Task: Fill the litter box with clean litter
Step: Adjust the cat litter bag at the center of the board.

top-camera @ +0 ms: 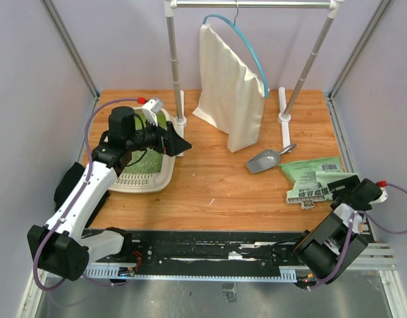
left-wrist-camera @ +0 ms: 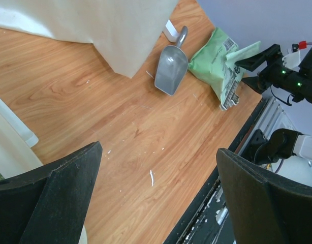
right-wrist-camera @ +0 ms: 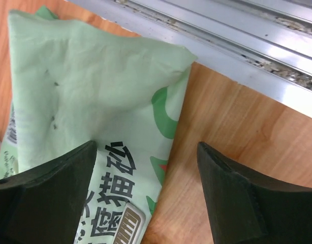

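While the left arm is bent over the left side of the counter [top-camera: 217, 189], the litter box [top-camera: 148, 177] is seen beneath it, set flat on the wood near the left edge. Clean litter [top-camera: 145, 161] is spread inside the tray as a speckled pale green mass, partly hidden by the arm. The left claw [top-camera: 177, 143] is held above the right rim of the box with its fingers spread wide apart; nothing is gripped, and only bare wood is framed between them in the left wrist view.

Toward the middle, a cream cloth sack [top-camera: 229, 93] is hung from a blue hanger on a metal rack [top-camera: 172, 59], with its lower corner reaching down to the counter. Just right of that corner a grey metal scoop [top-camera: 264, 160] is laid on the wood, its handle pointed toward the back.

Next to the scoop a flat green printed bag [top-camera: 315, 175] is spread near the right edge. The right claw [top-camera: 343, 193] is placed at the near corner of that bag with its jaws parted; in the right wrist view one finger is seen over the bag and the other over the wood, and the bag is not clamped
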Robot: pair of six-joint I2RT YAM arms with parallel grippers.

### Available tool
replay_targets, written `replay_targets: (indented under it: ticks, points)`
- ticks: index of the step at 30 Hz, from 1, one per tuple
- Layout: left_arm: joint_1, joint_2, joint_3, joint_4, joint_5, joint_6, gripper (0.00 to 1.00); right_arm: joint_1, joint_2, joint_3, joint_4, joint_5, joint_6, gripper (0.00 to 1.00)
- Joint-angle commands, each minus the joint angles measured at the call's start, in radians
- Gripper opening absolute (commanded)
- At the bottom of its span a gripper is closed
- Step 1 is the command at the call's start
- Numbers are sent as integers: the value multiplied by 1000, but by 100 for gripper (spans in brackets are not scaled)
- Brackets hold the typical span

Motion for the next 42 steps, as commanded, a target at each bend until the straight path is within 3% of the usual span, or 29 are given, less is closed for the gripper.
replay_targets:
  ticks: [1,10,12,16,17,27,29,33,42]
  points:
    - [-4,8,28,-6,4,28,100,-51,18,-83,236,-207,26,77]
    - [-4,20,31,-4,13,24,100,-109,136,-158,554,-455,126,51]
    - [-4,18,29,-4,13,24,100,-117,150,-147,558,-483,133,41]
    - [-4,13,26,-3,11,22,100,-125,112,-118,497,-496,147,6]
    - [-4,11,25,-2,10,21,100,-126,86,-100,451,-497,145,2]
    - [-4,15,-8,49,18,-18,100,-95,-230,219,-196,-472,-22,1]
    - [-4,18,-14,56,20,-20,100,-39,-250,256,-236,-510,-20,1]
    - [-4,18,-15,45,18,-17,100,77,-283,402,-416,-441,-114,0]
    - [-4,-3,-24,35,18,-15,100,190,-192,845,-812,-503,-308,1]
